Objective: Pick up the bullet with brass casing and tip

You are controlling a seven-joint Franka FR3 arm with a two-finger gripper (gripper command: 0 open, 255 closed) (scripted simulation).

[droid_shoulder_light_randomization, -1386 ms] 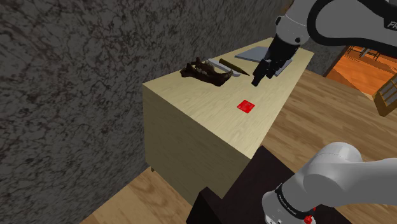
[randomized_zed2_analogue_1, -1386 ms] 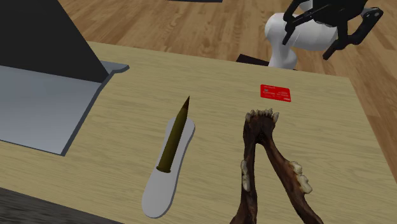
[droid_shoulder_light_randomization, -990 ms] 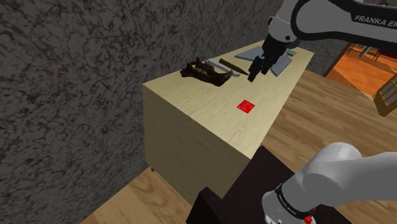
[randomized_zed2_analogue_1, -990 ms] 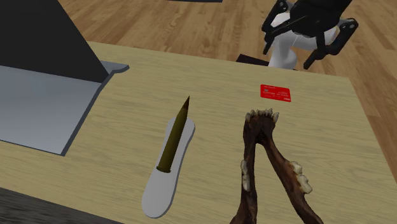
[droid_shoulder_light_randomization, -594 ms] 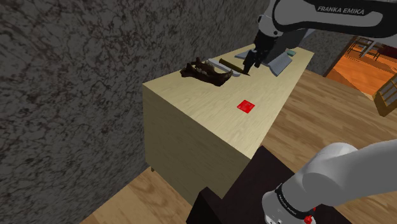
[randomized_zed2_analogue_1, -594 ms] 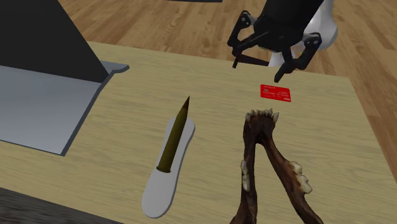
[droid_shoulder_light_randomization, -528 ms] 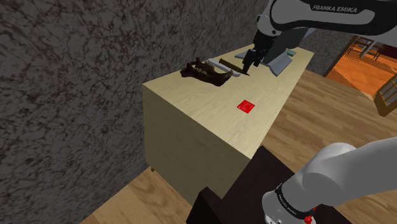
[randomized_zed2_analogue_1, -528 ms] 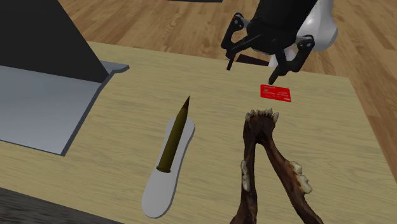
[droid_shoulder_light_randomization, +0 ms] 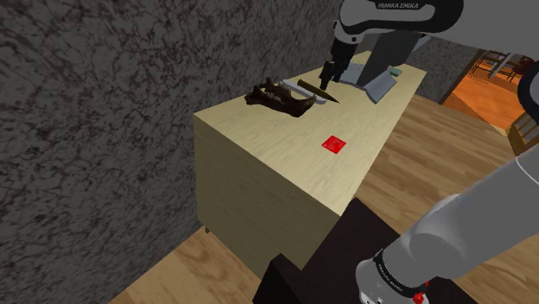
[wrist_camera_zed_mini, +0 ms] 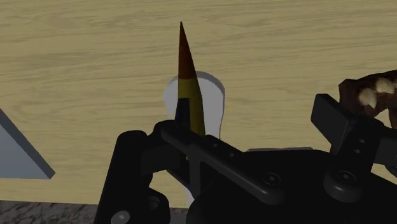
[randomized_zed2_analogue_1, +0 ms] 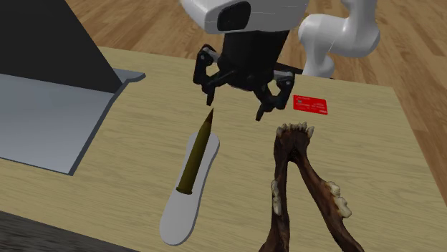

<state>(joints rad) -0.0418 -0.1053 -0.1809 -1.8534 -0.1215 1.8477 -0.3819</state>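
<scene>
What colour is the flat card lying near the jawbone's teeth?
Bright red flat card; the second exterior view shows it best.

One bullet [randomized_zed2_analogue_1: 197,154], one jawbone [randomized_zed2_analogue_1: 281,179], one red card [randomized_zed2_analogue_1: 309,104] — one grey tray [randomized_zed2_analogue_1: 179,215], one laptop [randomized_zed2_analogue_1: 36,129].

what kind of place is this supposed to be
Probably a room in a house, though which room is unclear: a wooden plank floor, a rough dark stone-like wall, and a pale wooden table holding an open laptop, a jawbone and a bullet.
</scene>
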